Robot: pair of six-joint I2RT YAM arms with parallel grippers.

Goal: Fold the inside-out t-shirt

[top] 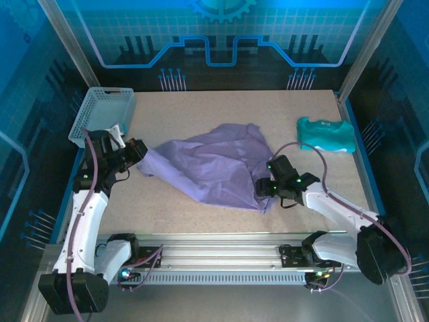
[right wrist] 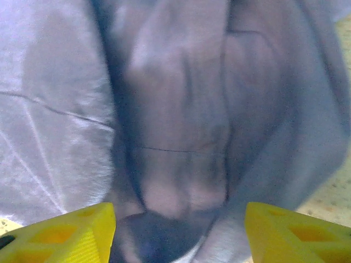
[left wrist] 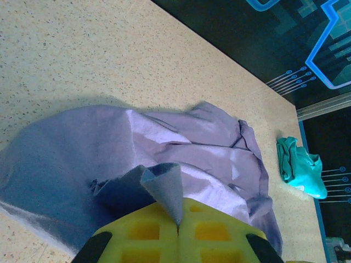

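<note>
In the middle of the table the inside-out t-shirt lies crumpled, its bulk bunched toward the far right. At its left end the left gripper is pinched tight on a small flap of cloth. At the near right corner the right gripper has its fingers wide apart, with cloth sagging between them but not clamped.

The left hold looks thin, so a firm pull could slide the flap free. If the right fingers close where they are, they may take several layers at once, and spreading would then drag a wad rather than a single edge. A hard pull leftward could also carry cloth toward the light blue basket. The teal garment sits well apart.

The right wrist view is close and blurred, so I cannot tell whether hem, sleeve or body lies between those fingers. Collar, sleeves and lettering are hard to make out among the folds.
</note>
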